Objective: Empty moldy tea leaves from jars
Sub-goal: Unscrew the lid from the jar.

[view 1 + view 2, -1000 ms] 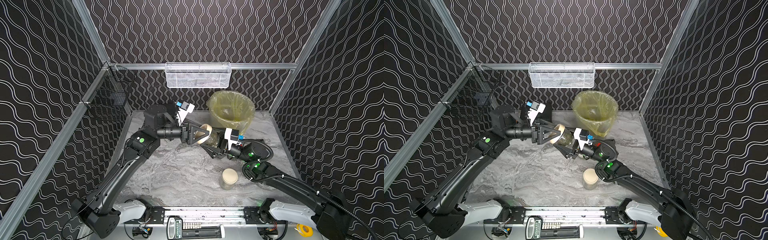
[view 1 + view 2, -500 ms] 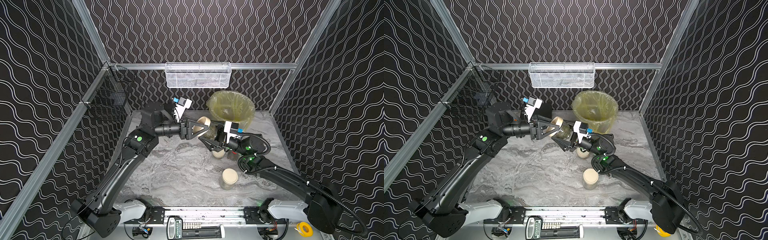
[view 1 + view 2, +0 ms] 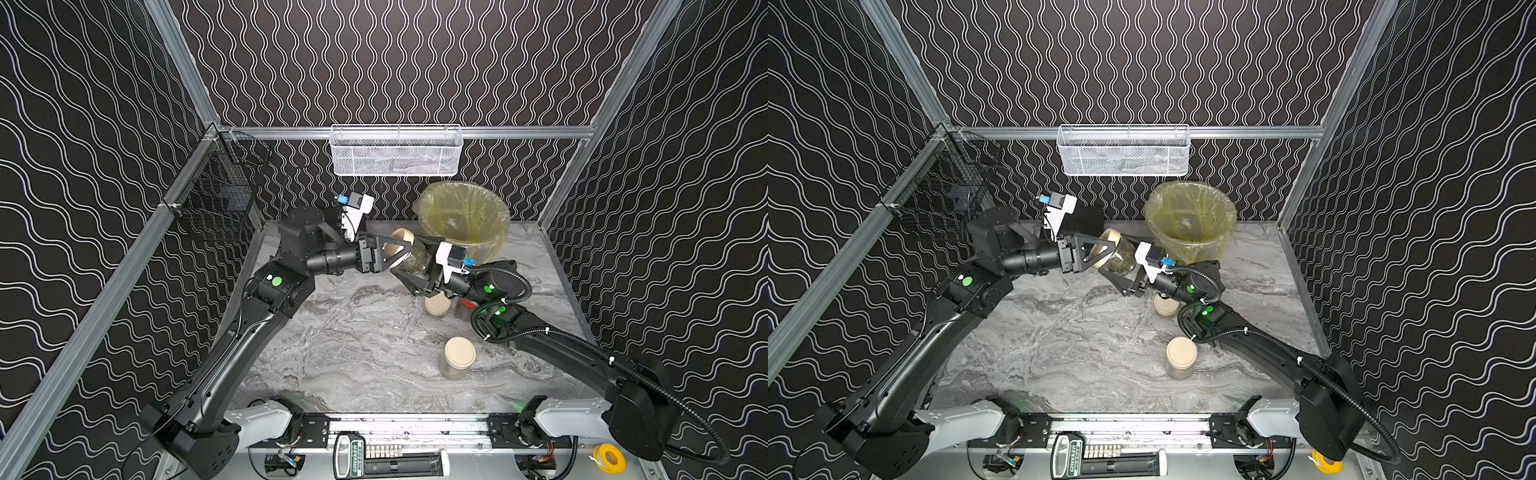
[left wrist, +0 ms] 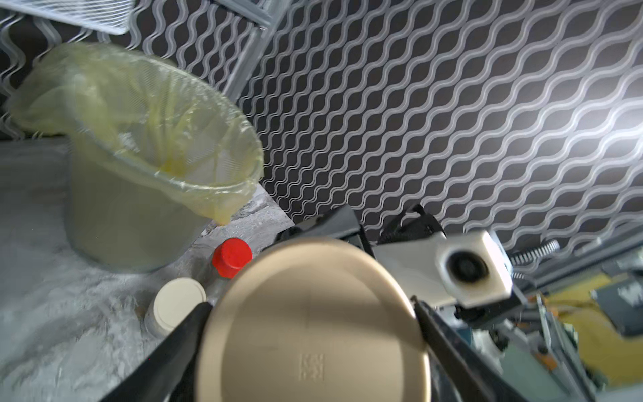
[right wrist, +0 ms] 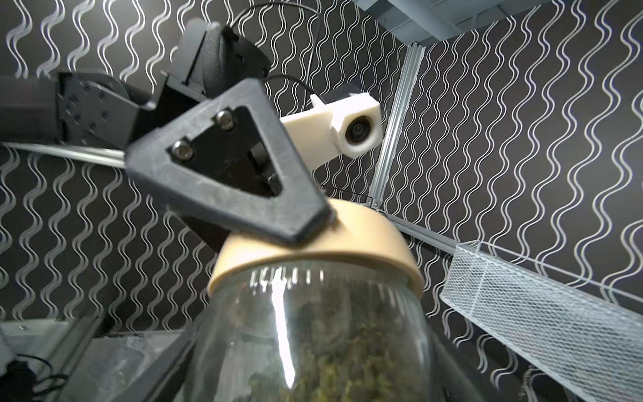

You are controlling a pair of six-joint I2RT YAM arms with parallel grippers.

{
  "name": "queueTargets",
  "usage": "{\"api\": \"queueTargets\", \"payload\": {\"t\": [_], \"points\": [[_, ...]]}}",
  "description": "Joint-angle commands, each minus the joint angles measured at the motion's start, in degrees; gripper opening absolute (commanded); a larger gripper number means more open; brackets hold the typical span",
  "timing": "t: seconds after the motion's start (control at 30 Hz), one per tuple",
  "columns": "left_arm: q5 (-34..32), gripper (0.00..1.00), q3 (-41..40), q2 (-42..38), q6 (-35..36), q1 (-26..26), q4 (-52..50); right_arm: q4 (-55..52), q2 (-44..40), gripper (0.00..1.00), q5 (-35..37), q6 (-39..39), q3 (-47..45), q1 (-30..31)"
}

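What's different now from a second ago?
The held jar has gone up and slightly back, nearer the bin, uncovering a second jar that was hidden. The holds look the same: right end effector on the jar's body, left end effector around the lid. The front jar and the bin stayed put.

**Left wrist view:** cream lid (image 4: pixel 313 348) of the held jar (image 3: pixel 1119 259) runs off the picture's edge; bucket (image 4: pixel 132 146) blurred; red-lidded jar (image 4: pixel 232 257) shows little but its cap.

**Right wrist view:** held jar's base cut off, mostly hiding my right gripper (image 3: pixel 417 264).

**Top views:** my right arm (image 3: pixel 561 347) covers most of the red-lidded jar.

Whether my left gripper (image 4: pixel 311 304) presses the lid: unclear.
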Motion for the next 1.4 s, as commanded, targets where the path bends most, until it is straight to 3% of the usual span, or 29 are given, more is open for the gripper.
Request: {"api": "queueTargets", "payload": {"t": [0.0, 0.1, 0.2, 0.23, 0.33, 0.47, 0.6, 0.8, 0.87, 1.0, 1.1, 1.27, 1.37], "points": [[-5.0, 0.33, -0.3, -1.3, -11.3, 0.0, -1.7, -0.5, 0.7, 0.21, 12.9, -13.0, 0.6, -0.4], [-7.7, 0.35, -1.2, -1.8, -16.4, 0.0, -1.8, 1.0, 1.0, 0.21, 14.9, -15.8, 0.1, -0.4], [-7.7, 0.46, -1.8, -1.6, -19.2, 0.1, 0.2, 1.7, 1.0, 0.21, 15.5, -18.0, -0.9, -0.3], [-7.4, 0.53, -1.5, -1.5, -18.6, 0.1, 1.2, 2.0, 0.7, 0.21, 15.4, -17.8, -1.3, -0.4], [-7.7, 0.97, -0.8, -1.7, -15.6, 0.0, 2.8, 2.1, -0.6, 0.20, 14.1, -15.4, -2.4, -0.4], [-11.6, 0.99, -0.5, -3.6, -11.8, 0.1, 3.7, 5.0, -2.3, 0.19, 11.8, -10.1, -4.2, -0.4], [-12.5, 0.99, 3.1, -4.1, -2.6, 0.1, 1.4, 6.0, -4.4, 0.19, 10.7, -6.7, -5.1, -0.5], [-7.1, 0.99, 9.4, -2.3, 19.4, 0.4, -8.2, 5.9, -8.8, 0.19, 6.7, -0.8, -6.6, -1.9], [-3.1, 0.99, 11.6, -0.7, 22.9, 0.7, -11.4, 6.2, -10.3, 0.19, 4.7, 2.5, -7.2, -3.3], [9.8, 0.99, 13.3, 2.0, 23.5, 0.9, -10.7, 6.7, -11.9, 0.19, -2.3, 9.7, -7.2, -6.5], [14.5, 0.99, 12.9, 2.6, 22.8, 0.9, -7.7, 6.3, -11.4, 0.20, -7.1, 12.7, -5.9, -7.1], [17.2, 0.99, 12.3, 3.1, 22.6, 0.9, -3.9, 5.9, -9.4, 0.20, -10.7, 16.4, -3.5, -7.1], [13.8, 0.99, 13.4, 4.4, 23.9, 0.9, -6.0, 9.3, -7.7, 0.20, -12.2, 19.3, -3.1, -7.0]]}}
